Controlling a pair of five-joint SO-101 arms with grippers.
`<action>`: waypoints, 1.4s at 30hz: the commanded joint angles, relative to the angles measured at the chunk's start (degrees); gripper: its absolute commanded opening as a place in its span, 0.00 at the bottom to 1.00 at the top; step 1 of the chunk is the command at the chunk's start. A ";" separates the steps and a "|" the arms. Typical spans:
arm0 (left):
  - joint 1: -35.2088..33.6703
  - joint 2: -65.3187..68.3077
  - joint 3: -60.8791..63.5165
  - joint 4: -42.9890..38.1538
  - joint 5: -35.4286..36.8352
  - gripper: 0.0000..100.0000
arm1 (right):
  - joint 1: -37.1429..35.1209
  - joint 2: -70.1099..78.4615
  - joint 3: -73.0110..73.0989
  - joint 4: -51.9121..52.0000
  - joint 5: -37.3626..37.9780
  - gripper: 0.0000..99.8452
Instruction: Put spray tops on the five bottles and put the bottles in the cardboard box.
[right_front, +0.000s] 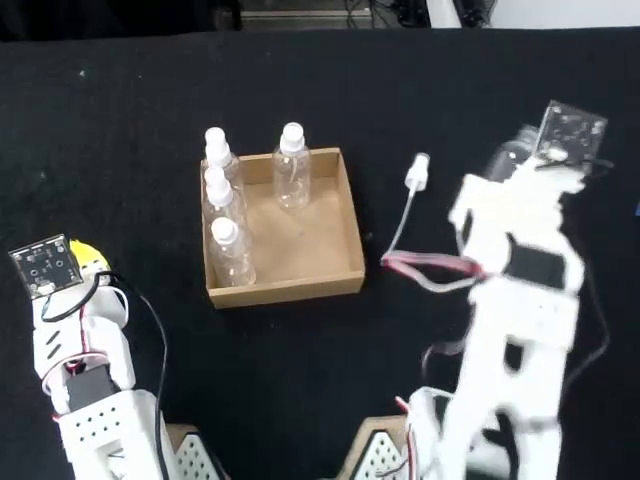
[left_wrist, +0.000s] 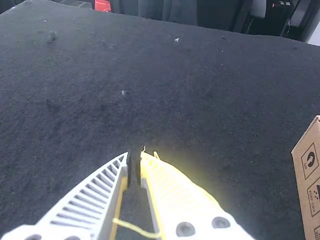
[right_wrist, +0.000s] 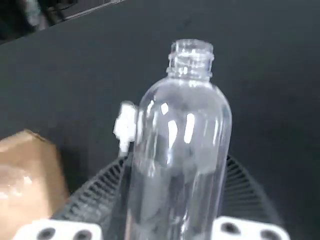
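right gripper (right_wrist: 175, 197) pinches capless bottle (right_wrist: 180, 135), neck seemingly up | spray top (right_front: 417, 172) lies between it and cardboard box (right_front: 352, 215), tube toward arm bases (right arm nearer) | left gripper (left_wrist: 134, 165) pressed together, empty

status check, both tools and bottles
Left tool shut, empty, left of the cardboard box. Right tool shut on uncapped bottle. Four capped bottles in box; spray top loose on table. Nothing in the way.
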 joint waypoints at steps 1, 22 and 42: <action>0.57 -0.09 1.27 0.35 0.44 0.03 | 7.38 16.75 -6.81 2.11 10.20 0.20; 0.57 -0.09 1.27 0.35 0.44 0.03 | 14.07 39.52 -16.22 15.47 48.53 0.38; 0.57 0.00 1.27 0.44 0.44 0.03 | 19.78 69.67 -59.47 45.80 64.88 0.34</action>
